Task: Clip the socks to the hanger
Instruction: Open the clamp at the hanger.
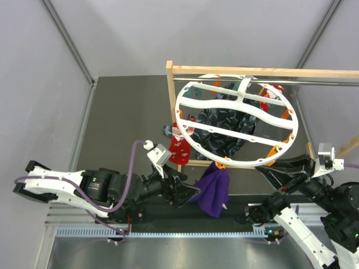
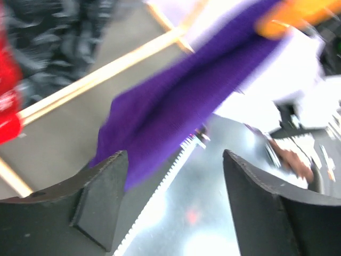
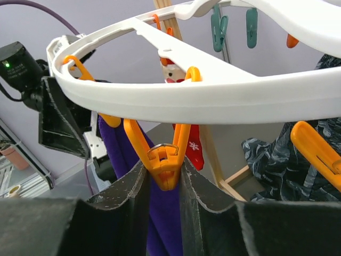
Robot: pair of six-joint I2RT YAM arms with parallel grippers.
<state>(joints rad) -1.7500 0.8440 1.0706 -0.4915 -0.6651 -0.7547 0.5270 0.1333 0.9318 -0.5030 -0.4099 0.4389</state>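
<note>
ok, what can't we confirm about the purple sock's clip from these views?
- Right wrist: right gripper fingers flank the orange clip; whether its jaws hold the purple sock behind it is hidden.
- Left wrist: motion blur smears sock and clip.
- Top: the hanger rim overlaps that clip; too small to judge.
- Top: crossbars cover part of the dark crumpled mass; what it is, and whether it's one piece or more, unclear.

Ahead of me a wooden rack (image 1: 263, 71) stands on the dark grey tabletop (image 1: 123, 123), with a metal rod (image 1: 320, 82) running just under its top beam. Pale grey walls (image 1: 33, 67) close me in, and a white toothed strip (image 1: 168, 231) lines the near edge.
</note>
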